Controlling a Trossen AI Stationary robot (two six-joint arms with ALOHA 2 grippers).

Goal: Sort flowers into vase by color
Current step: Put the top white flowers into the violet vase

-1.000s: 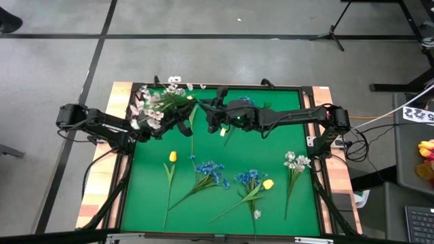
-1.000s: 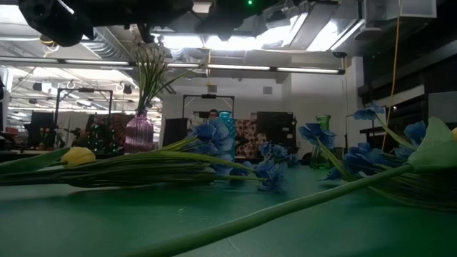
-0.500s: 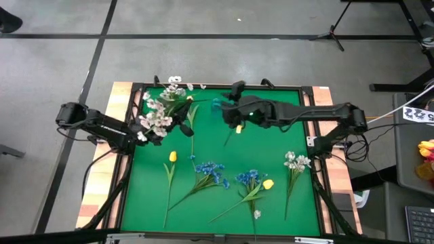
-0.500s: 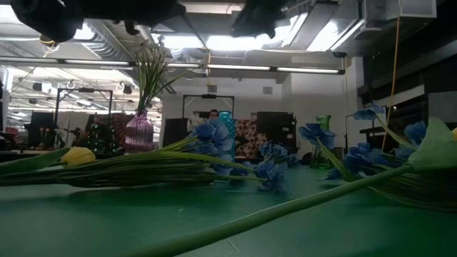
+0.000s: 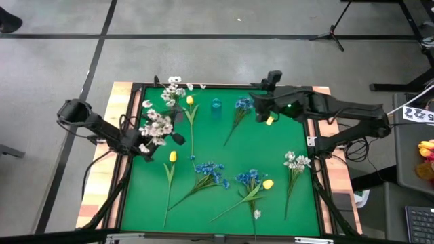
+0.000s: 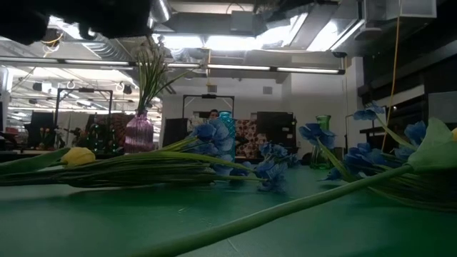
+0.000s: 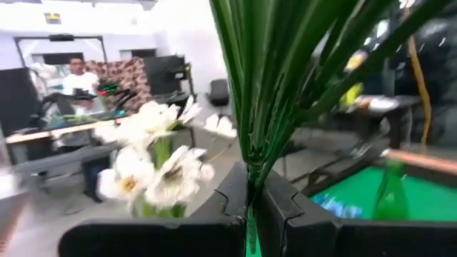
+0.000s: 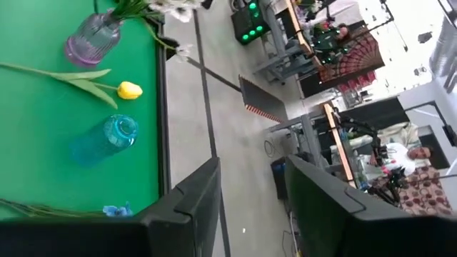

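Left claw: my left gripper [image 7: 250, 203] is pressed together on the green stalks of the white spray [image 5: 154, 125], at the left-centre of the high view, over the mat's left edge.
Right claw: my right gripper [image 8: 250, 207] sits at the upper right of the high view; its fingers stand spread with nothing between them.
Mat: the green mat [image 5: 224, 163] fills the middle of the high view.
Vases: a purple vase [image 8: 93, 36] already holding white blossoms, a teal vase [image 5: 216, 104] and a green vase [image 6: 323, 132] stand along the mat's far edge. All look upright in the low view.
Loose flowers: a yellow tulip [image 5: 172, 156] and a blue cluster [image 5: 211, 169] lie in the lower middle of the high view; blue blooms with a yellow bud [image 5: 268, 184] lie lower centre-right; a white stem [image 5: 296, 160] lies at right; another yellow tulip [image 5: 190, 100] and a blue stem [image 5: 243, 104] lie near the top.
Step in hand, my judgement: carry my white spray to the purple vase with the other whites.
Doing it well: hold the stalks vertical, bring the cut ends directly above the vase mouth, lower slowly so they do not snag the blossoms already there or tip the vase, and release only once the stalks are well inside.
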